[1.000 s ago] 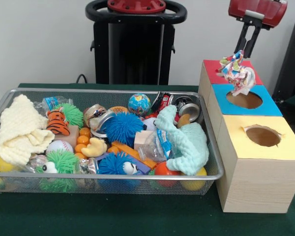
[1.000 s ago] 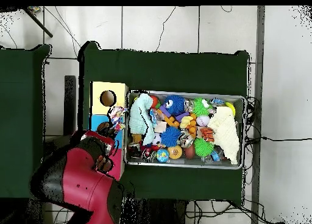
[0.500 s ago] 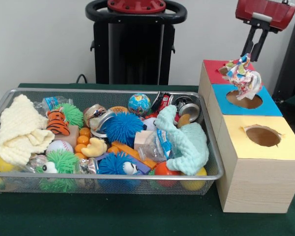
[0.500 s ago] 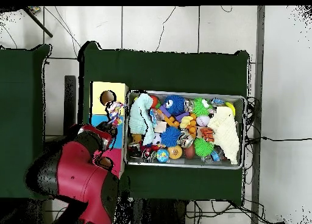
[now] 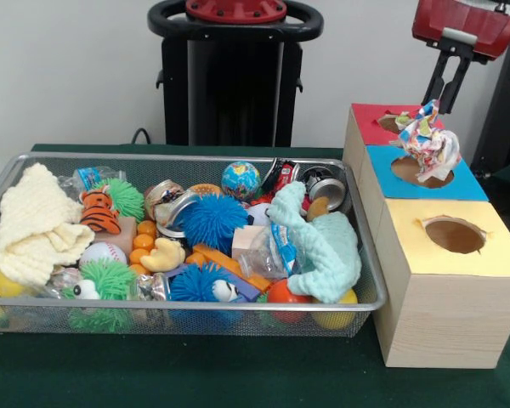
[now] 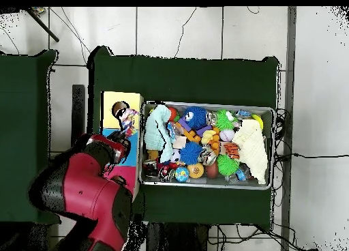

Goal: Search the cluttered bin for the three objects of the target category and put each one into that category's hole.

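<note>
Jaws clamped on print cloth, frame's upper right, above blue hole. Centre, lower, then release.

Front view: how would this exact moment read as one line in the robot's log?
gripper: shut on printed cloth | cloth: hanging over blue box hole | mint cloth, yellow cloth: in bin
</note>
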Available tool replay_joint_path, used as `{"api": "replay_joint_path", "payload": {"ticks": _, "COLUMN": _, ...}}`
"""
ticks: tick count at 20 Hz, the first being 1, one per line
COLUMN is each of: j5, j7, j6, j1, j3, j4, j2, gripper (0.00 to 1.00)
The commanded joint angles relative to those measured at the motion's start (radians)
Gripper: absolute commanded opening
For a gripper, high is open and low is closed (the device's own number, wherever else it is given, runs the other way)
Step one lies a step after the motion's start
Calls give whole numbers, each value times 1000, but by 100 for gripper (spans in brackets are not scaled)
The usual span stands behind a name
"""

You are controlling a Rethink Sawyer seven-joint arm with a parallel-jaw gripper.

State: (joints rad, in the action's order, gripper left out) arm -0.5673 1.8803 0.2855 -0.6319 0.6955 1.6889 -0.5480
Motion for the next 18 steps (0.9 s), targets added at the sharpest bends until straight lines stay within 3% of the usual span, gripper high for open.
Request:
{"api": "replay_joint_path", "payload": {"ticks": 1, "j5": -41, "j7": 263, "j6": 60, "j1": 40, "j3": -115, "j4": -41, "j2": 53, "gripper": 0}}
{"api": "replay_joint_path", "payload": {"ticks": 18, "j5": -77, "j7": 276, "j6": -16, "j1": 39, "j3": -152, "j4": -50, "j2": 105, "gripper": 0}}
